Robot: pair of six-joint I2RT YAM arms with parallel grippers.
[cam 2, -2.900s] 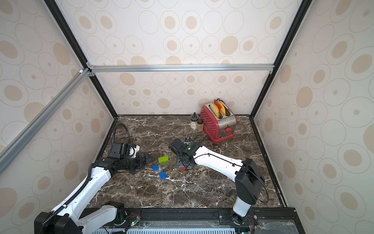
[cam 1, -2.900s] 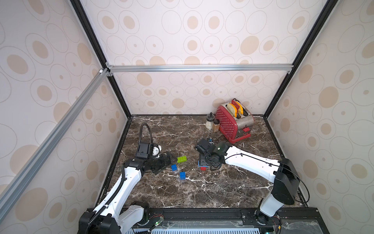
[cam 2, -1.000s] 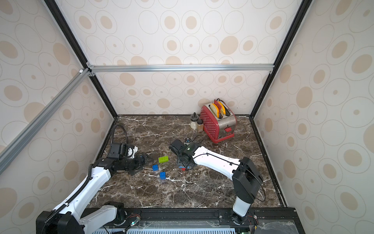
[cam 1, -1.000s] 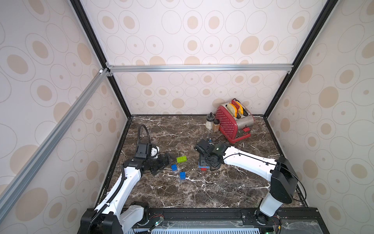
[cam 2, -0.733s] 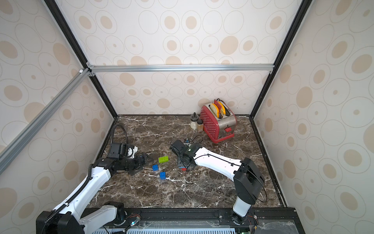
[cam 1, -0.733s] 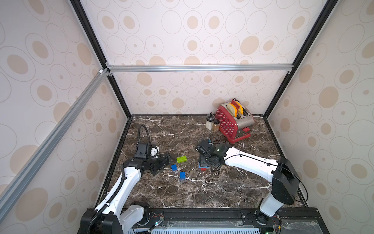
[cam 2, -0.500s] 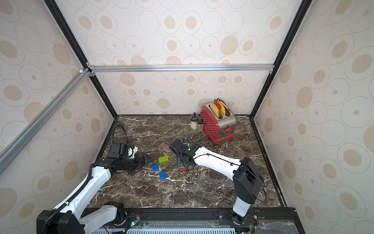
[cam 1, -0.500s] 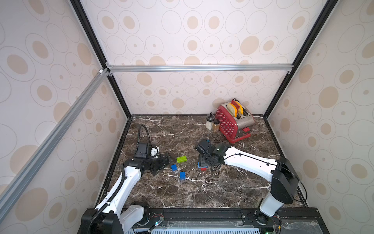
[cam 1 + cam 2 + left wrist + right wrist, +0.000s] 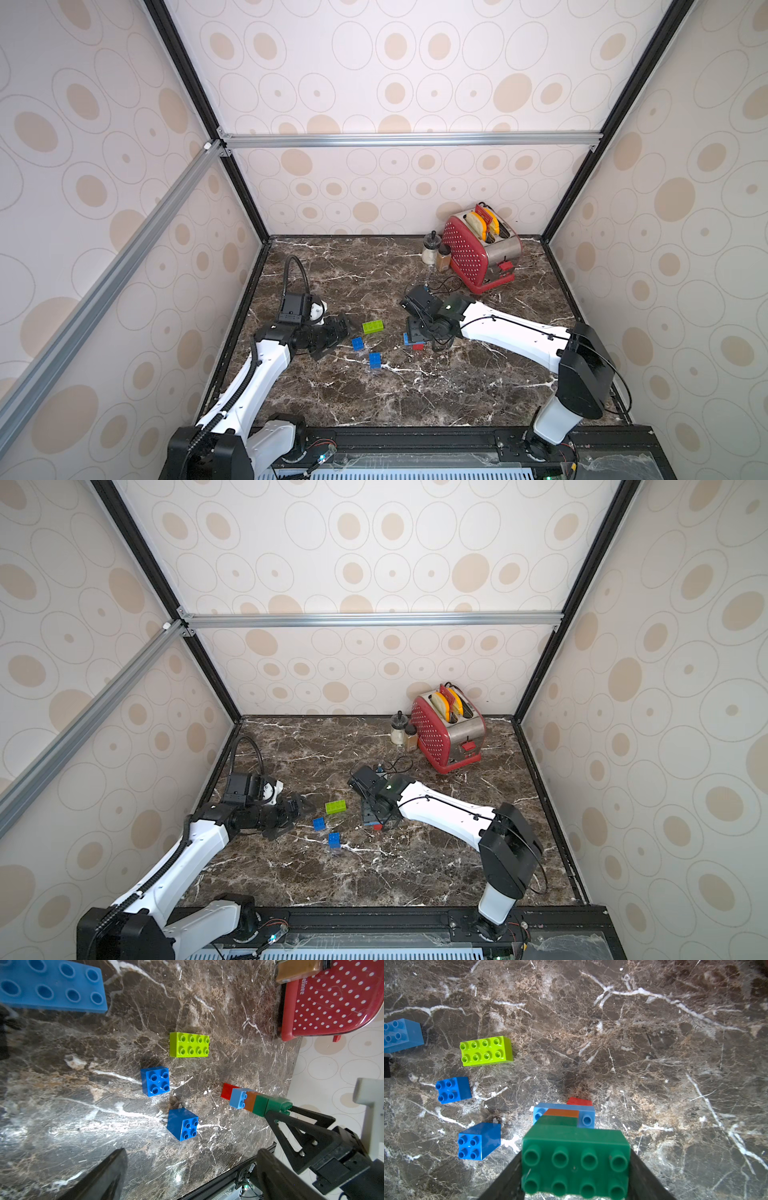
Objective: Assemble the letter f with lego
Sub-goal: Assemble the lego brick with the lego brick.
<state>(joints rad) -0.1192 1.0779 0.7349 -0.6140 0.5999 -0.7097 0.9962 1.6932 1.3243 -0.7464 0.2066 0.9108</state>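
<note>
My right gripper is shut on the dark green oblong brick that tops a lego stack. Below it come a dark green, an orange, a light blue and a red brick, the red end down at the tabletop. In both top views the arm hides most of the stack. A lime green oblong brick and two blue square bricks lie loose between the arms. My left gripper stands open and empty, left of them. A light blue oblong brick lies beside it.
A red toaster and two small jars stand at the back right of the marble table. A thin cable lies just behind my right wrist. Walls close in the left, right and back sides.
</note>
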